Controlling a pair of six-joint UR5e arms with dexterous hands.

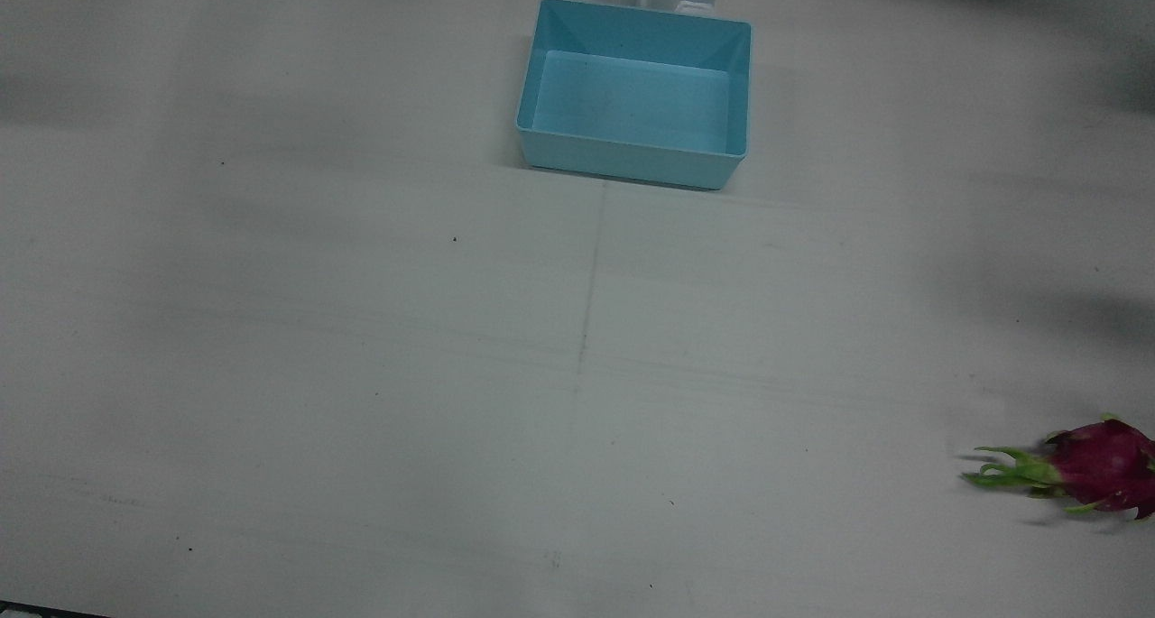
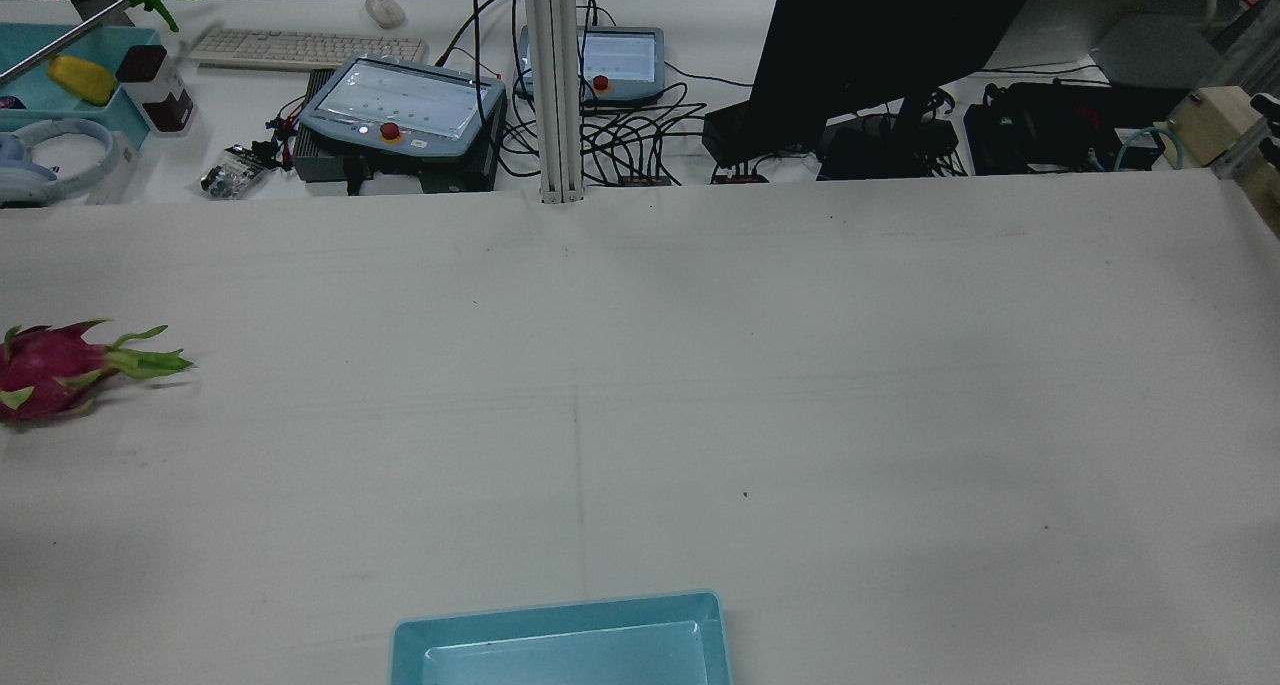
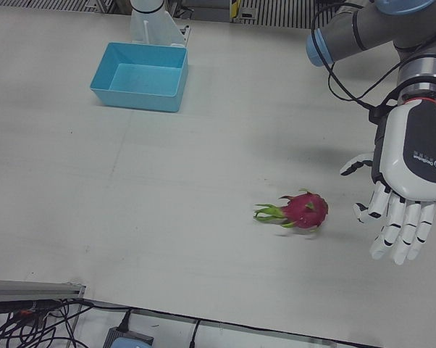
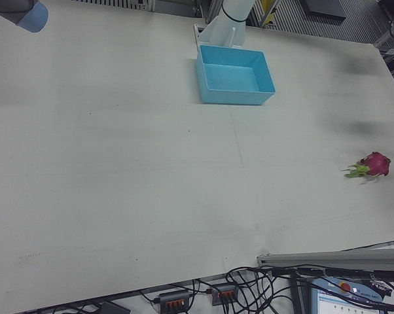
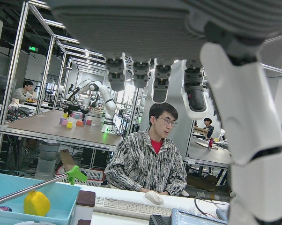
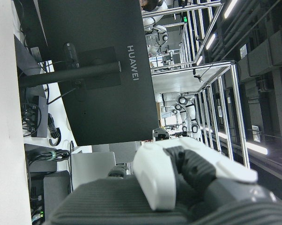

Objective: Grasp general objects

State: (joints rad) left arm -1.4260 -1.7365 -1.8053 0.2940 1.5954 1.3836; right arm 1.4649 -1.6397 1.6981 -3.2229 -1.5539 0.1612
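A magenta dragon fruit with green leafy tips lies on the white table; it also shows in the front view, the rear view and the right-front view. My left hand hangs open above the table to the right of the fruit in the left-front view, fingers roughly level and apart, holding nothing. Its fingers also show at the top of the left hand view. My right hand shows only in its own view, as part of the palm and one finger; its pose is unclear.
A light blue empty bin stands at the robot's edge of the table, also in the left-front view and the right-front view. Beyond the far edge are teach pendants, a monitor and cables.
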